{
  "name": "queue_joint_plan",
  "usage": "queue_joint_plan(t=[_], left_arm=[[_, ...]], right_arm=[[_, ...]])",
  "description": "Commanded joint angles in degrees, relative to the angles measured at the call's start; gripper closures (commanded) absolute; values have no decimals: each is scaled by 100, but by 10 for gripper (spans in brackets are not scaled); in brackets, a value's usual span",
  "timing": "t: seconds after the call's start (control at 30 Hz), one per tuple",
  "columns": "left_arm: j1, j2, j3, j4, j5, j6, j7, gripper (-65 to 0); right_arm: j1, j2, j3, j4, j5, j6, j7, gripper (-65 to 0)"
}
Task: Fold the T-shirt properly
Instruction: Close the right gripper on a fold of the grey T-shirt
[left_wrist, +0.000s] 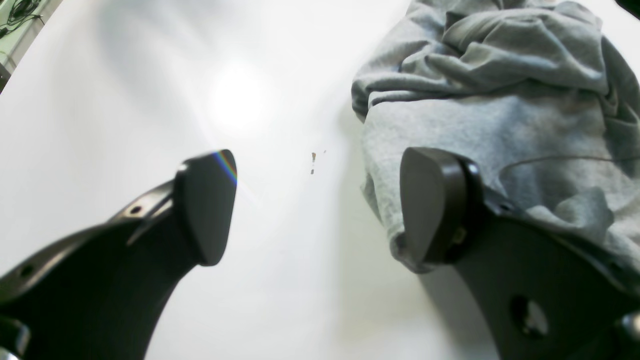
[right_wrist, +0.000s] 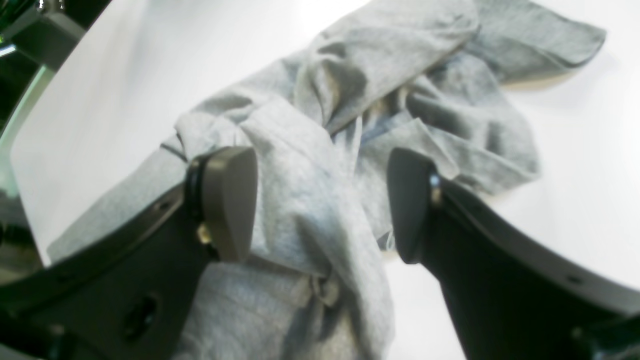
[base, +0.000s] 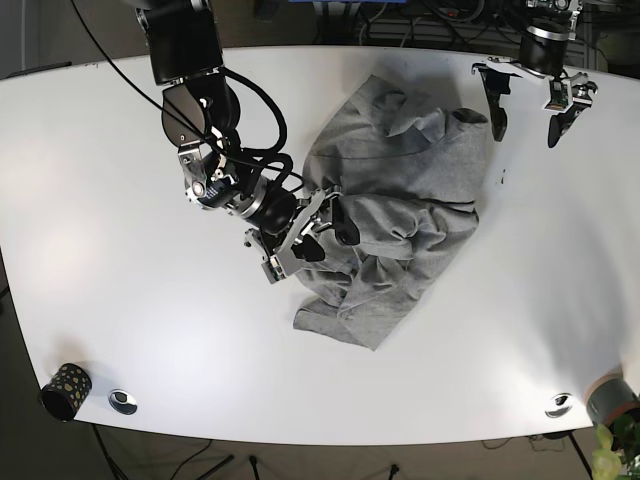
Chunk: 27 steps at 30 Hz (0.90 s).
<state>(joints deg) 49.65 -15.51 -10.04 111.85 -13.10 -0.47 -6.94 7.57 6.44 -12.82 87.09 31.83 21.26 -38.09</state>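
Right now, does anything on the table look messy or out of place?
Yes. The grey T-shirt lies crumpled in a heap mid-table, with overlapping folds and bunched fabric instead of lying flat. The right gripper is open over its edge; the left gripper is open beside it, holding nothing.

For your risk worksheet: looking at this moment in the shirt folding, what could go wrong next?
1. The T-shirt lies crumpled in layers; the open right claw, straddling a thick ridge, may pinch several layers at once.
2. The open left claw is at the shirt's edge, one finger over bare table, so closing could miss the fabric.
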Motion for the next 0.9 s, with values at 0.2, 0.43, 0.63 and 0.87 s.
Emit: queue_joint_plan(t=[0.2,0.43,0.63,0.87], left_arm=[[51,-36,-20,81,5,25,-154,-476],[51,-36,-20,81,5,25,-154,-476],[51,-36,-20,81,5,25,-154,-476],[51,-36,-20,81,5,25,-154,-476]], right_arm=[[750,-191,-314,-687,170,173,-143,-387],[1084,-358,-331,-1417,144,173,-169,-387],[1155,-367,-331,-1663,144,173,-169,-385],[970,-428,-419,-1636,153,173,-169,-385]])
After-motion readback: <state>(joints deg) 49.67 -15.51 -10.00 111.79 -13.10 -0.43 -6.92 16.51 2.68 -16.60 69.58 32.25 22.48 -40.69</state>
